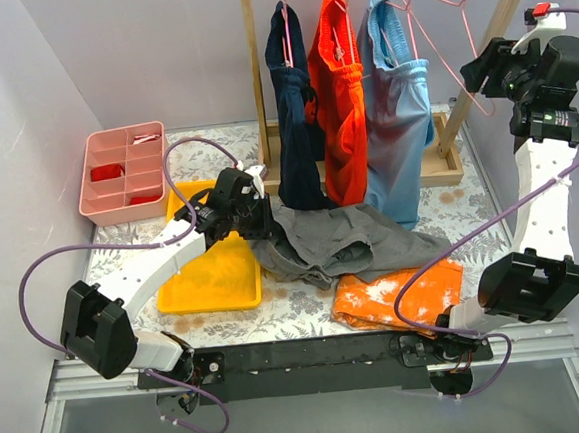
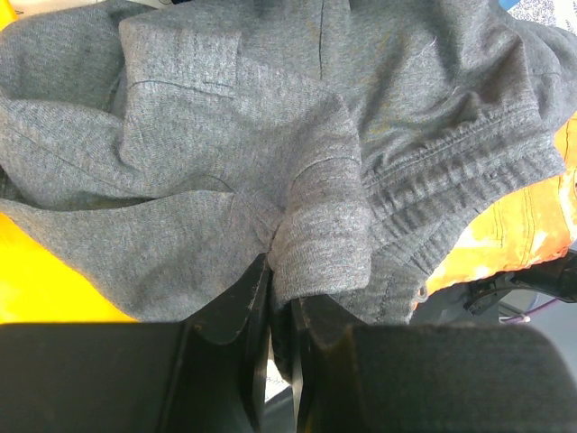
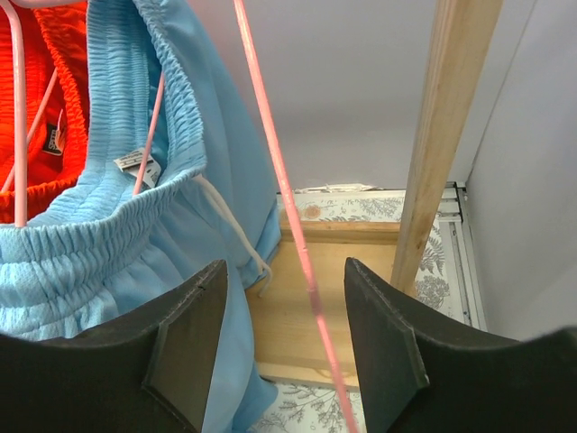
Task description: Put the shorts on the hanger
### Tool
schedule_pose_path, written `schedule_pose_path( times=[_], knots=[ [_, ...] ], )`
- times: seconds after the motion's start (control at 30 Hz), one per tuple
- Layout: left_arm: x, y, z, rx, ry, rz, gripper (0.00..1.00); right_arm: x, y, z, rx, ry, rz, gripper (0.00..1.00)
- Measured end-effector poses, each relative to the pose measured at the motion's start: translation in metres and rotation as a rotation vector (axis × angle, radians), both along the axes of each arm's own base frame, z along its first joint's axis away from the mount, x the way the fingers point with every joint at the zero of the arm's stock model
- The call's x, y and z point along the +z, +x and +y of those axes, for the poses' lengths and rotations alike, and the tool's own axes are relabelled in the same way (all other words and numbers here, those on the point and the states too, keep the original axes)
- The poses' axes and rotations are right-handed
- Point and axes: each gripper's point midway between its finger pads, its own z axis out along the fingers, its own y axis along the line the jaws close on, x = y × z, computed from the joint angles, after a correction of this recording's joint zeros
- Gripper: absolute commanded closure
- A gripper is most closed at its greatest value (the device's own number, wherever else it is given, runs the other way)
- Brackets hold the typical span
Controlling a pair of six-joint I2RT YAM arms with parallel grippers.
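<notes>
Left claw [image 2: 279, 293]: clamped on a fold of the shorts [image 1: 356, 236].
Shorts: heaped low, at the foot of the rack [image 1: 255, 79].
Hanger [image 3: 270, 135]: bare, hung on the rack.
Right claw [image 3: 287, 271]: apart, astride the hanger wire, not gripping.
Progress: early; lifting and draping not yet done.

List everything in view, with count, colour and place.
shorts: one, dark grey, crumpled mid-table
hanger: one, salmon pink, empty, at the rack's right end
rack: one, pale wood, back of table
navy garment: one, hung on rack, left
orange-red garment: one, hung, middle
light blue shorts: one, hung, right
blotched cloth: one, orange and white, near edge
tray: one, yellow, left of the shorts
compartment box: one, pink, far left
left end effector: black, shut on the shorts
right end effector: black, open around the hanger wire
</notes>
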Motion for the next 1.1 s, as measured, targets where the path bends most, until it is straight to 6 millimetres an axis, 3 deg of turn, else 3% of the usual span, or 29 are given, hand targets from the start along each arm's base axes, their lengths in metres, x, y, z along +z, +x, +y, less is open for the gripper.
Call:
schedule_pose_path(
  times=[0.3, 0.6, 0.7, 0.9, 0.97, 1.1],
  knots=[
    [-0.001, -0.002, 0.001, -0.001, 0.002, 0.001, 0.89, -0.011, -0.002, 0.018, 0.006, -0.025, 0.034, 0.47],
    [0.001, -0.002, 0.001, -0.001, -0.001, -0.004, 0.89, -0.028, 0.002, 0.032, -0.083, -0.122, 0.108, 0.68],
    [0.001, -0.002, 0.002, 0.000, -0.001, -0.004, 0.89, -0.029, 0.004, 0.030, -0.126, -0.147, 0.124, 0.70],
    [0.002, -0.002, 0.002, 0.000, -0.003, -0.006, 0.89, -0.015, 0.007, 0.013, -0.226, -0.184, 0.135, 0.87],
    [0.002, -0.002, 0.002, 0.000, -0.003, -0.006, 0.89, -0.015, 0.009, 0.010, -0.246, -0.206, 0.141, 0.99],
    [0.002, -0.002, 0.002, 0.000, -0.002, -0.007, 0.89, -0.017, 0.010, 0.007, -0.271, -0.231, 0.163, 0.99]
  ],
)
